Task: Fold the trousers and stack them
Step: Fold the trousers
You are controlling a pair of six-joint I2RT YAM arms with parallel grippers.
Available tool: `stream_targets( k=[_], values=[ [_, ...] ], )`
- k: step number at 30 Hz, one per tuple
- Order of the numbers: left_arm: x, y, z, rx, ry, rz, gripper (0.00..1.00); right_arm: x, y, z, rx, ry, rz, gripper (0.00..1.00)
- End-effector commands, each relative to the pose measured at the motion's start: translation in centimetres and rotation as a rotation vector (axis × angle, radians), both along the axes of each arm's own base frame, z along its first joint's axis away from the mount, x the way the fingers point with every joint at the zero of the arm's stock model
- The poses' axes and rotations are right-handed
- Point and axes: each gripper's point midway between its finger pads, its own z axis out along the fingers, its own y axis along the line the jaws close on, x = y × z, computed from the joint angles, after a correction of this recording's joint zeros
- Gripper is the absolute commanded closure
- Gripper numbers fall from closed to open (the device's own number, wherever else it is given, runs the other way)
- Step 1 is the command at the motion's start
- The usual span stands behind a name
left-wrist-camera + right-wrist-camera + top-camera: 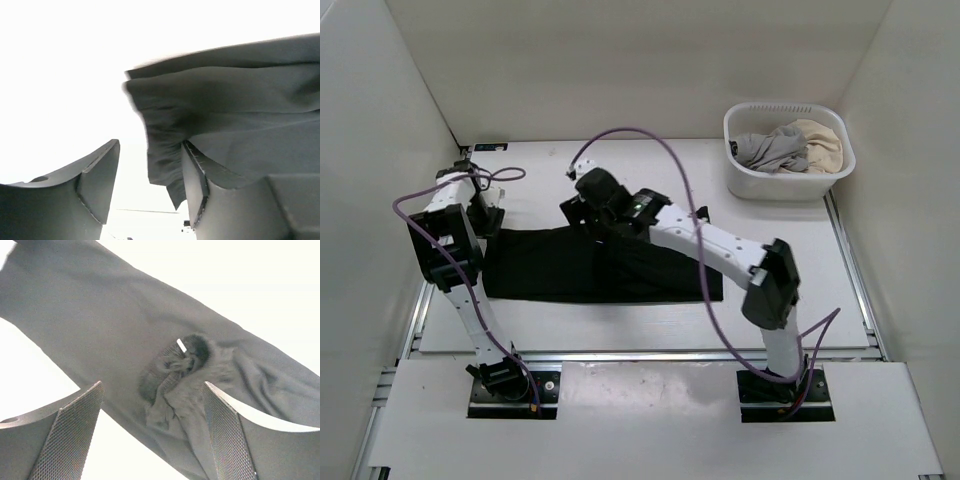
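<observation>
The black trousers (605, 265) lie folded lengthwise as a long dark band across the middle of the table. My left gripper (488, 218) is at their left end. In the left wrist view it (150, 145) is open, and the gathered edge of the trousers (165, 150) hangs between the fingers against the right finger (196, 185). My right gripper (578, 215) is over the band's far edge near the middle. In the right wrist view it (153, 385) is open above the trousers (100, 325), with a bunched waistband with a white tag (175, 370) between the fingers.
A white basket (745, 180) holding grey and cream clothes stands at the back right. White walls close in on the left, right and back. The arm bases sit at the near edge, with purple cables looping over the table.
</observation>
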Motion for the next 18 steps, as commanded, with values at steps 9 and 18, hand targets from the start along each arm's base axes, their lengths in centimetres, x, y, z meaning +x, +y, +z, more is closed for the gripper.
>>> stream_targets(
  k=[9,18],
  values=[
    [2.7,6.7,15.5,0.308,-0.400,0.152,0.27,0.4,-15.9,2.3,0.111,0.139,-0.286,0.19],
    [0.4,-21.8,17.2,-0.315,-0.355,-0.598,0.22,-0.4,-28.1,-9.2,0.240,0.510,-0.632,0.20]
  ],
)
